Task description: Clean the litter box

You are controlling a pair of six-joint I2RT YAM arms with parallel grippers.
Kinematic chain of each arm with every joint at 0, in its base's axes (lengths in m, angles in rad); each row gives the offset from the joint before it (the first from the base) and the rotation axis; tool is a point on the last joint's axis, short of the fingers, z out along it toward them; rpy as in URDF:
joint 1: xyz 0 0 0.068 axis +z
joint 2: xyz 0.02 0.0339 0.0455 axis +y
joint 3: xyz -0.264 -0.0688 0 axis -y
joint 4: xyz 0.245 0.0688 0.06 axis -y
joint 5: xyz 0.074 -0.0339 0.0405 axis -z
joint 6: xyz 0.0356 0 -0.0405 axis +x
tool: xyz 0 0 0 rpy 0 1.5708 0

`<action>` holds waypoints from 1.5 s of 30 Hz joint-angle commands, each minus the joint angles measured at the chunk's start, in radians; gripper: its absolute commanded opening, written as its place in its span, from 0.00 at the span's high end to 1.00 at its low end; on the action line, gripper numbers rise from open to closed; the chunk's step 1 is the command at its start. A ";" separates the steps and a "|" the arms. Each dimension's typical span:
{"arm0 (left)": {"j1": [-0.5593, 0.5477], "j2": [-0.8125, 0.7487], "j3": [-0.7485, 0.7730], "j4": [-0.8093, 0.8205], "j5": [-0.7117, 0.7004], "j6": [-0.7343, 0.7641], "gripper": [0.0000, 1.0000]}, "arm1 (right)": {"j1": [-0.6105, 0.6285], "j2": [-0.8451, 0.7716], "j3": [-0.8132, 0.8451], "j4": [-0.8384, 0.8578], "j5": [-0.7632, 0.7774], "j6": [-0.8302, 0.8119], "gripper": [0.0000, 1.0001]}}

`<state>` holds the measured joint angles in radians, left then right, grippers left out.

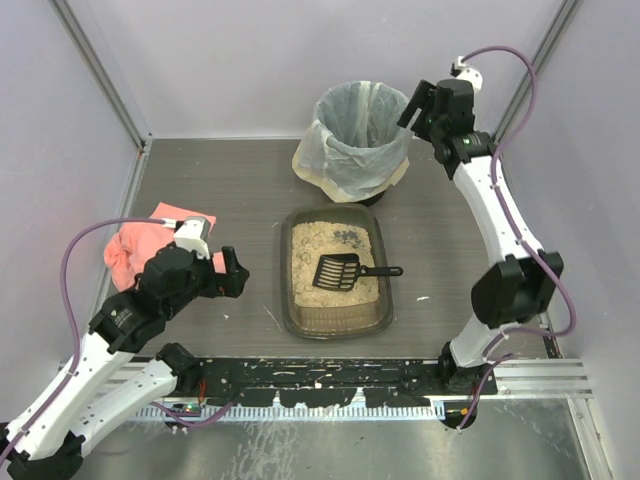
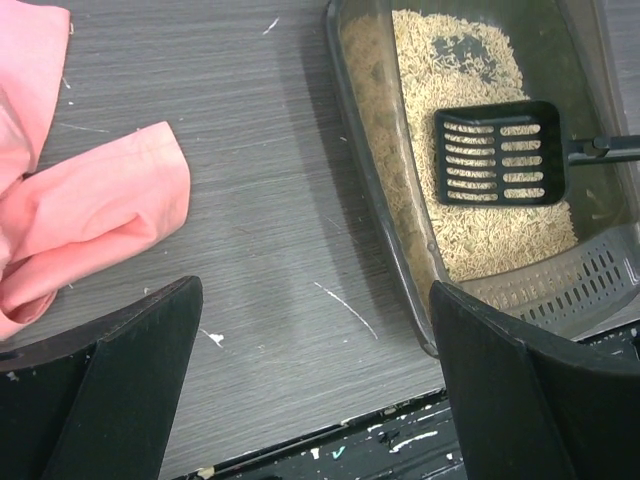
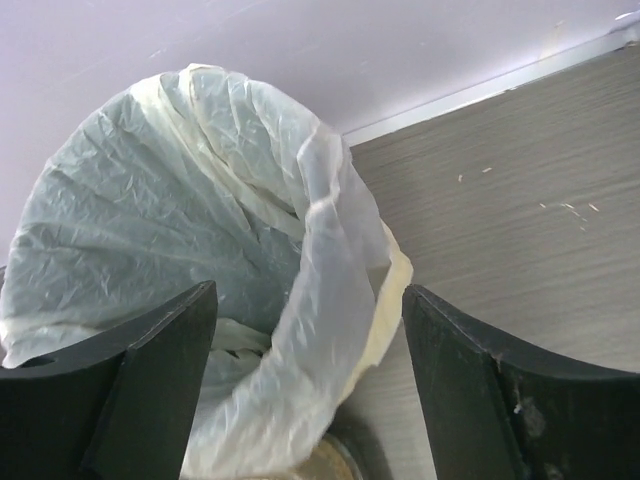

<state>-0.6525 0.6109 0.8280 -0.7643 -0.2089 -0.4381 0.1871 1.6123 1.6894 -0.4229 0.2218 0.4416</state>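
The litter box is a dark brown tray with tan granules and a dark clump patch at its far end. It also shows in the left wrist view. A black slotted scoop lies flat on the granules, handle pointing right, and shows in the left wrist view too. My left gripper is open and empty, just left of the tray. My right gripper is open and empty, up at the right rim of the bag-lined bin, whose bag fills the left half of the right wrist view.
A pink cloth lies at the left, behind my left arm, and shows in the left wrist view. A black paint-flecked strip runs along the near table edge. Walls close in the back and sides.
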 commanded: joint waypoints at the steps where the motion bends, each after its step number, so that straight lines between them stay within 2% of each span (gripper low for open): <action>1: -0.002 -0.019 0.014 0.025 -0.041 -0.010 0.03 | -0.024 0.120 0.185 -0.046 -0.133 -0.037 0.22; 4: -0.002 -0.014 0.011 0.024 -0.040 -0.011 0.03 | -0.028 0.242 0.311 -0.124 -0.140 -0.061 0.25; 8: -0.002 -0.006 0.012 0.024 -0.037 -0.011 0.02 | -0.028 0.346 0.433 -0.213 -0.110 -0.083 0.41; 10: -0.002 -0.003 0.010 0.026 -0.037 -0.011 0.02 | -0.028 0.359 0.433 -0.217 -0.085 -0.093 0.49; 12: -0.002 -0.001 0.011 0.025 -0.036 -0.012 0.02 | -0.028 0.360 0.429 -0.217 -0.057 -0.102 0.52; 15: -0.002 0.002 0.008 0.027 -0.041 -0.011 0.02 | -0.029 0.353 0.419 -0.205 -0.032 -0.115 0.64; 17: -0.002 0.006 0.008 0.030 -0.041 -0.011 0.01 | -0.029 0.344 0.414 -0.192 -0.013 -0.121 0.68; 19: -0.002 0.008 0.009 0.028 -0.043 -0.011 0.01 | -0.029 0.330 0.410 -0.175 0.055 -0.124 0.76; 23: -0.002 0.002 0.011 0.020 -0.055 -0.014 0.01 | -0.044 0.308 0.404 -0.150 0.109 -0.132 0.85; 28: -0.002 -0.005 0.011 0.013 -0.072 -0.018 0.00 | -0.087 0.266 0.365 -0.151 0.119 -0.144 0.90; 35: -0.002 0.011 0.009 0.015 -0.059 -0.019 0.00 | -0.188 0.133 0.202 -0.148 0.063 -0.148 0.91; 45: -0.002 0.030 0.014 0.016 -0.044 -0.018 0.00 | -0.227 -0.179 -0.208 -0.107 -0.041 -0.092 0.91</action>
<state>-0.6529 0.6376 0.8280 -0.7757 -0.2577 -0.4561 -0.0505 1.5578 1.5620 -0.5995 0.2607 0.3210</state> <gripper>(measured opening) 0.998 0.195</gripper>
